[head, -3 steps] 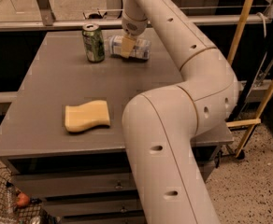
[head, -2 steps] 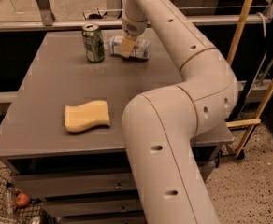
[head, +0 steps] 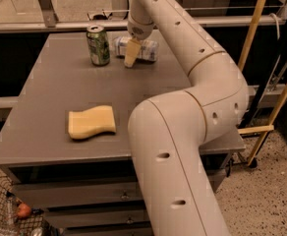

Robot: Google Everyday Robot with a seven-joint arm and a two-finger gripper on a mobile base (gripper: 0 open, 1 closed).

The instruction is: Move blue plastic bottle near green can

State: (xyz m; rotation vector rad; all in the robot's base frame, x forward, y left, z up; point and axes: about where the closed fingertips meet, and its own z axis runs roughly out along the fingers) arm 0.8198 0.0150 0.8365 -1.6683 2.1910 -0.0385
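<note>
The green can (head: 98,45) stands upright at the far left of the grey table (head: 50,87). The blue plastic bottle (head: 145,48) lies on its side just right of the can, with a small gap between them. My gripper (head: 131,52) reaches down from the arm (head: 183,43) onto the bottle's left part and covers its middle. The bottle rests on the table.
A yellow sponge (head: 91,122) lies on the near left part of the table. My arm's big links (head: 183,146) cover the table's right side. A rail (head: 60,24) runs behind the table. Yellow poles (head: 254,28) stand at the right. A wire basket (head: 8,215) sits on the floor at the lower left.
</note>
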